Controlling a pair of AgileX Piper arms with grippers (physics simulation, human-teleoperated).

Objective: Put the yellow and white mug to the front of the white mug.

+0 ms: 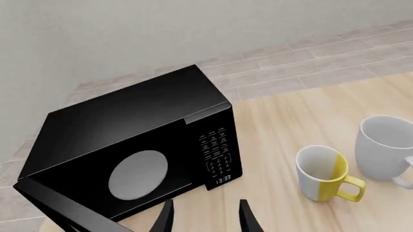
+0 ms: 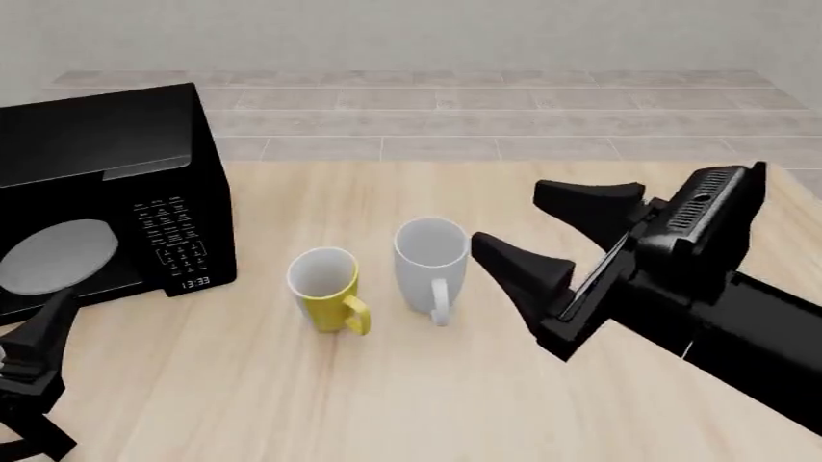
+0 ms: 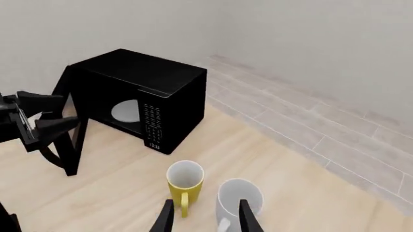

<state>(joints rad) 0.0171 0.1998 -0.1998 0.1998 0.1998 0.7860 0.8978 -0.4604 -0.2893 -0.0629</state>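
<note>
While both mugs stand upright side by side at mid-table, the yellow and white mug (image 2: 326, 287) sits just left of the white mug (image 2: 429, 263), not yet in front. The right gripper (image 2: 546, 239) hovers spread wide to the white mug's right; the left gripper (image 2: 37, 358), jaws parted, waits near the microwave (image 2: 96, 197). Reaching across risks knocking the white mug over.

I see a mug (image 2: 327, 289) that is yellow and white outside and white inside, a plain white mug (image 2: 430, 260), a black microwave (image 2: 103, 192), a light wood bench (image 2: 424, 395), and my black tools.
</note>
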